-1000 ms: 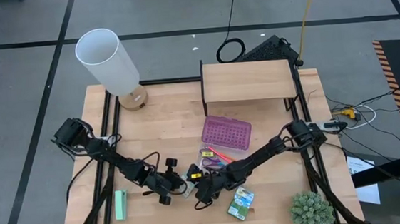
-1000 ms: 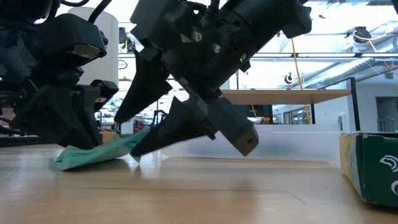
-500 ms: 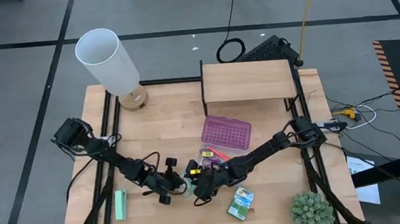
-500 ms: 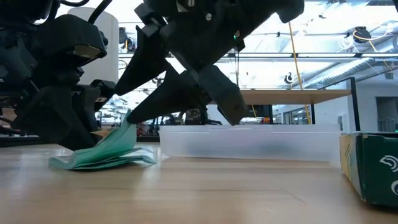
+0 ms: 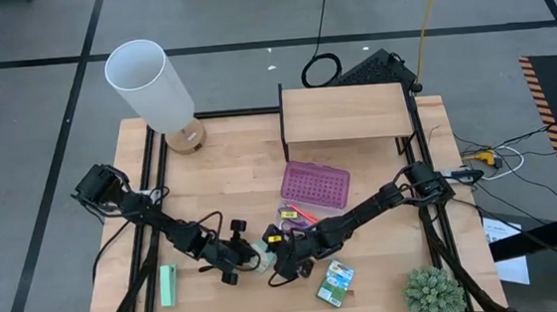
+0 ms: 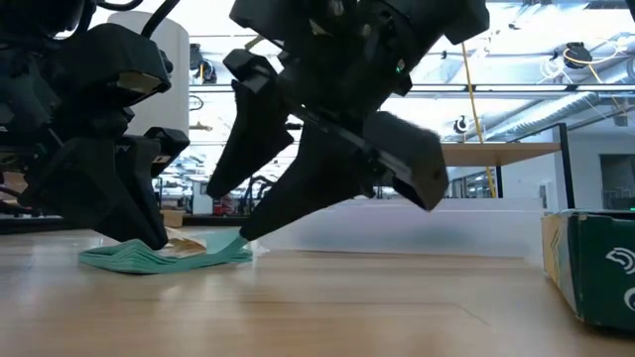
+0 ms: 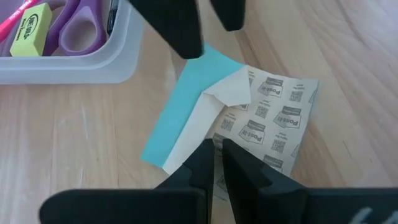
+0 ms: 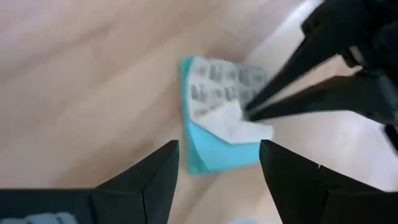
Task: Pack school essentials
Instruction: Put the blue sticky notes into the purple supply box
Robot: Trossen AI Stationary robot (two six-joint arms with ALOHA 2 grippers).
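Observation:
The small colourful square pack (image 7: pixel 186 118), a teal sticky-note pad with a printed backing sheet (image 7: pixel 273 118), lies flat on the table between my two grippers. My left gripper (image 7: pixel 217 158) is shut on it. My right gripper (image 8: pixel 217 180) hangs open over the pack's other side. Purple-handled scissors (image 7: pixel 74 31) and a yellow piece (image 7: pixel 34 22) lie in the clear case (image 7: pixel 68 71) just beyond. The green crayon box (image 5: pixel 335 282) rests on the table near the front edge. My left gripper pinches the loose backing sheet at its curled edge (image 7: pixel 214 134) between its two fingertips, slanting down from the table's left. The pack (image 6: pixel 164 258) lies flat on the table under the fingers. My right gripper has one fingertip (image 6: pixel 246 230) at the pack's teal edge (image 6: pixel 236 254); I cannot tell whether it touches.
A purple lid (image 5: pixel 316 185) lies behind the case, before a wooden shelf (image 5: pixel 345 114). A mint-green block (image 5: pixel 168 284) lies front left, a white lamp (image 5: pixel 150 83) stands far left, and a plant (image 5: pixel 433 293) stands front right.
My right gripper has tipped up and its fingers have swung about over the pack. The pack's edge on the right gripper's side rose steeply half a second ago and has fallen flat again; the end under my left gripper stayed down.

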